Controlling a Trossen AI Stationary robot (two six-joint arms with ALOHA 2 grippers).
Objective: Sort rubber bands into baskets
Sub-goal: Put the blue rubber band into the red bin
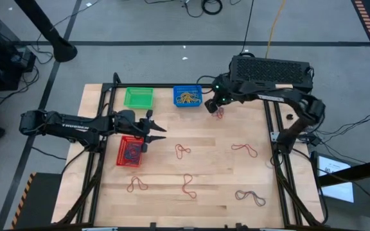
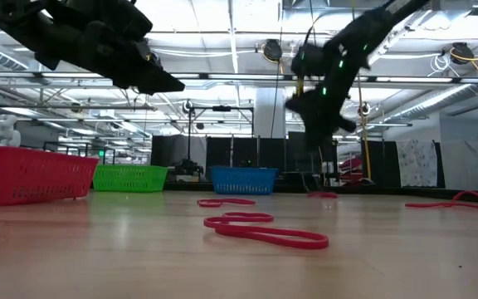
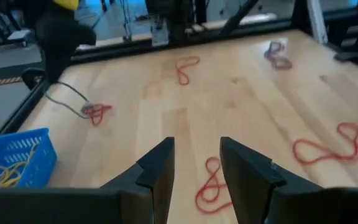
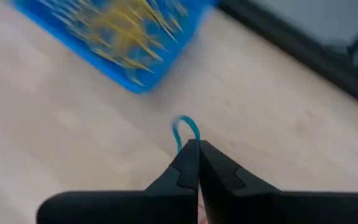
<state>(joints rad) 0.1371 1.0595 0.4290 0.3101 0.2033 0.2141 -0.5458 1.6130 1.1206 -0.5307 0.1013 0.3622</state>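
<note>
Right tool (image 4: 197,144) closed on a bluish rubber band (image 4: 187,129), beside blue basket (image 1: 187,95) at desk's far edge. Left tool (image 3: 196,158) open above red basket (image 1: 130,152).

Beside the blue basket (image 4: 120,37), whose far corners the right wrist view cuts off and whose yellow bands (image 4: 120,28) blur into streaks, the right gripper (image 4: 193,163) hides all but a small loop of a blue-grey band (image 4: 186,127) between its closed fingertips.
</note>
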